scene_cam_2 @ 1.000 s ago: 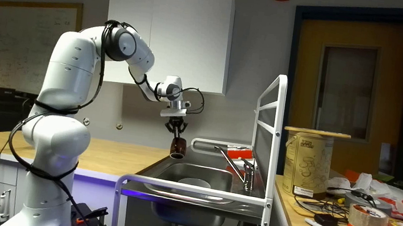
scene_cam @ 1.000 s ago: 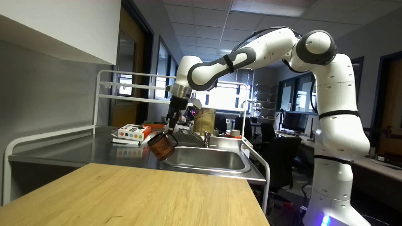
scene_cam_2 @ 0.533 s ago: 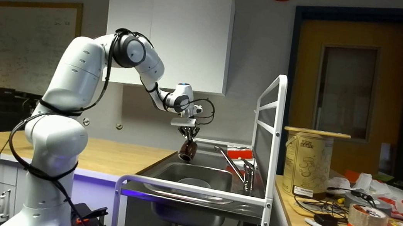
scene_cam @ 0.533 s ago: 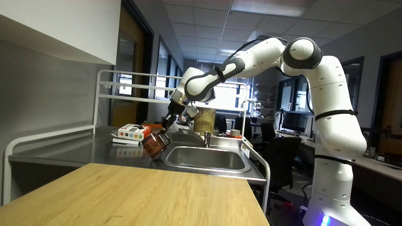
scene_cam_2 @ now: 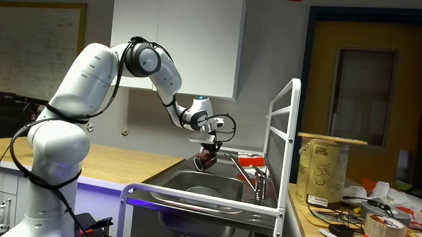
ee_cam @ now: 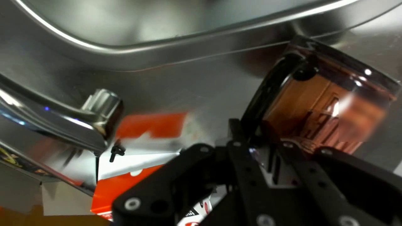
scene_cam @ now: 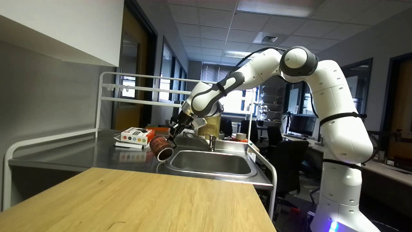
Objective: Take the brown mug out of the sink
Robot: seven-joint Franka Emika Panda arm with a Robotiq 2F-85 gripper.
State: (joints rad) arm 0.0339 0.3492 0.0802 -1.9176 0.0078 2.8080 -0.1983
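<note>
The brown mug (scene_cam: 160, 146) is tilted low over the steel counter, just outside the sink (scene_cam: 222, 162). I cannot tell whether it touches the counter. It also shows tilted in an exterior view (scene_cam_2: 205, 160), beyond the sink basin (scene_cam_2: 190, 179). In the wrist view the mug (ee_cam: 317, 103) is at the upper right, close to the sink rim (ee_cam: 135, 56). My gripper (ee_cam: 248, 128) is shut on the mug's dark handle; it also shows above the mug in both exterior views (scene_cam: 173, 131) (scene_cam_2: 212, 148). The fingertips are partly hidden by the handle.
A chrome faucet (scene_cam: 211, 142) stands behind the sink; its spout (ee_cam: 72, 122) shows in the wrist view. A red and white box (scene_cam: 136, 135) lies on the counter near the mug. White rails (scene_cam_2: 288, 153) frame the counter. A wooden countertop (scene_cam: 145, 196) adjoins it.
The arm has come lower and reached farther across the counter, keeping the mug near the sink's end. The mug's tilt has changed, with its round lower end turned more into view. The grip has stayed.
</note>
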